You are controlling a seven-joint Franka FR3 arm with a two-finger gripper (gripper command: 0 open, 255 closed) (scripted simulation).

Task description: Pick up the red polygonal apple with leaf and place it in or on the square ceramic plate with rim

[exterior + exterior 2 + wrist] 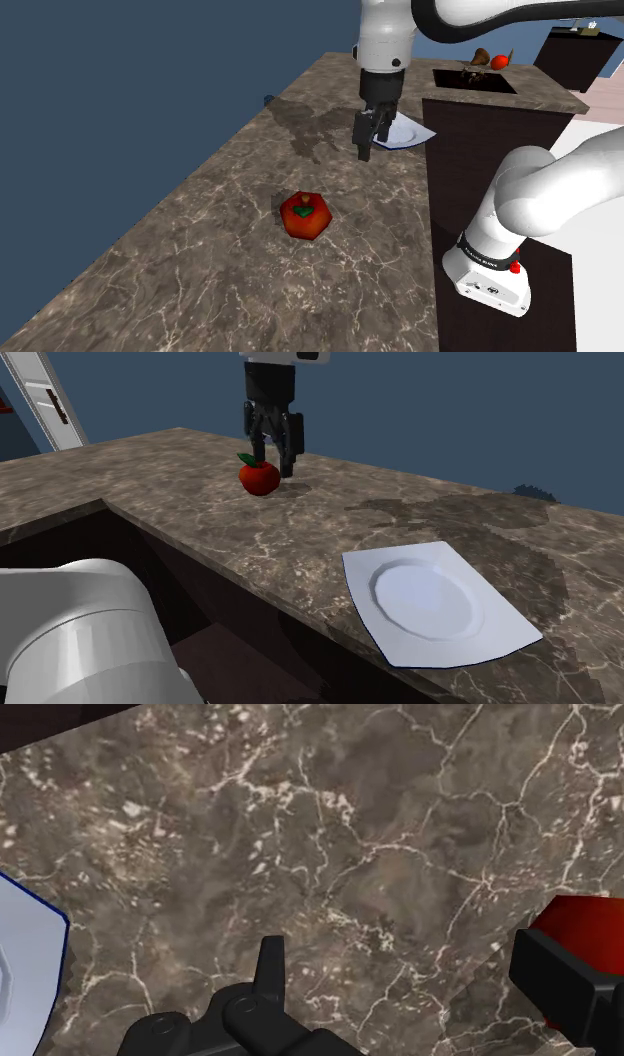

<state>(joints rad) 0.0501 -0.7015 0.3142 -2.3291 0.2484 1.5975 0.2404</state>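
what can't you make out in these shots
- Shoulder view: the tool covers part of the white plate.
- Wrist view: the red apple is cut by the edge and partly behind a finger.
- Wrist view: the plate runs off the edge.
- Shoulder view: objects in the far recess are too small to name.

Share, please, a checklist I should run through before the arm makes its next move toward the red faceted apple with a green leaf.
1. black two-finger gripper open and empty: ok; its fingers stand apart with bare counter between them.
2. Gripper centred over the red faceted apple with green leaf: not ok; in the wrist view the apple lies beyond one finger, not between the two.
3. Apple resting stem-up on the brown marbled counter: ok.
4. white square rimmed plate carries nothing: ok.
5. Gripper high enough to clear the apple's top: cannot tell.
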